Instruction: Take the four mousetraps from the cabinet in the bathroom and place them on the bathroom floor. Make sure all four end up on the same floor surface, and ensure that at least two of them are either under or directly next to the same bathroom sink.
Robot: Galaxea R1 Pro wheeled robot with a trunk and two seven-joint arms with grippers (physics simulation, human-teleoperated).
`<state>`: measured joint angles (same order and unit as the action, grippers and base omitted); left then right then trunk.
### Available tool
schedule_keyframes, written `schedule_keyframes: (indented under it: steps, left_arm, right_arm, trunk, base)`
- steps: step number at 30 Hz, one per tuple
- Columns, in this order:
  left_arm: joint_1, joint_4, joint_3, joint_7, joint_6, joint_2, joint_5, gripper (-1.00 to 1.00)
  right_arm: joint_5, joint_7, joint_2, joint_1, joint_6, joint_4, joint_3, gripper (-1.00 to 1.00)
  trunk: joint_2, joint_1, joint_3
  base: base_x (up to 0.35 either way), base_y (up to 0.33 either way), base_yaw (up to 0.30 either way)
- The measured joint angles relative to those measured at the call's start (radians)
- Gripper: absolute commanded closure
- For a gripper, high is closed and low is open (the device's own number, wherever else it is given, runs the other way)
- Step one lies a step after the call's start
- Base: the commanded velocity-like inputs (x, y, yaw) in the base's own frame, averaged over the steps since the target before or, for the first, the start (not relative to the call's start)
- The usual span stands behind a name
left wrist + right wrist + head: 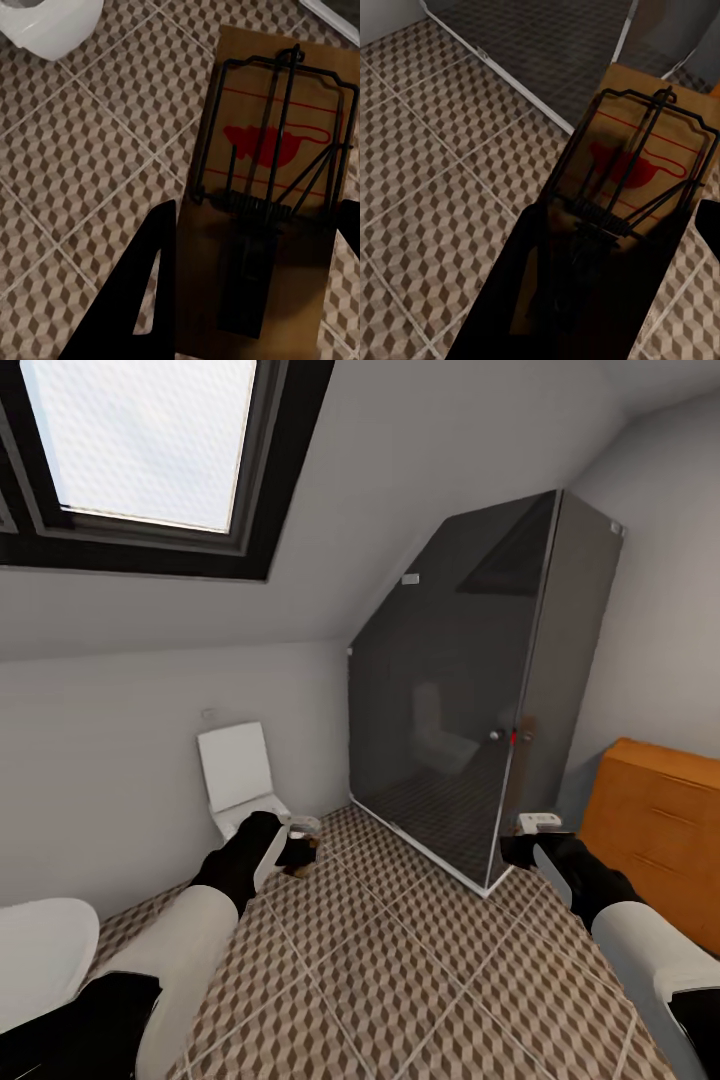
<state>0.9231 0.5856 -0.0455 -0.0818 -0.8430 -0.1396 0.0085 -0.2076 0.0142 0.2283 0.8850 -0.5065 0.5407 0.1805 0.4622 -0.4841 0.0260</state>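
Brown wood mousetrap (pixel 259 225) clamped in my left gripper (pixel 247 300) | second mousetrap (pixel 622 217) pinched in right gripper (pixel 607 292) | both above bathroom floor (pixel 400 970) | risk: grip seems shallow, trap may slip | sink possibly behind left hand.

A white toilet (pixel 240 780) with raised lid is set against the back wall. A dark glass shower enclosure (pixel 470 690) is seen beside it, under a black-framed skylight (pixel 140 450).
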Motion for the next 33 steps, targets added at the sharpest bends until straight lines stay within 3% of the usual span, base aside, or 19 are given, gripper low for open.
schedule_keyframes:
  steps: [7,27,33]
  left_arm:
    - [0.000,-0.006,0.000,0.000,0.000,0.000,0.000,1.00]
    - [0.000,-0.008,0.000,0.000,0.000,-0.001,0.000,1.00]
    - [0.000,-0.008,0.000,0.000,0.001,-0.001,0.000,1.00]
  right_arm:
    - [0.000,-0.001,0.000,-0.001,0.000,0.000,0.000,1.00]
    - [-0.001,0.000,0.000,0.000,0.000,0.000,0.000,1.00]
    - [-0.001,0.000,0.001,0.000,0.000,0.000,0.000,1.00]
  trunk:
    - [0.000,0.000,0.000]
    - [0.000,0.000,0.000]
    - [0.000,0.000,0.000]
  base:
    - [0.104,0.000,0.272]
    - [0.298,0.000,0.271]
    - [0.138,0.000,0.252]
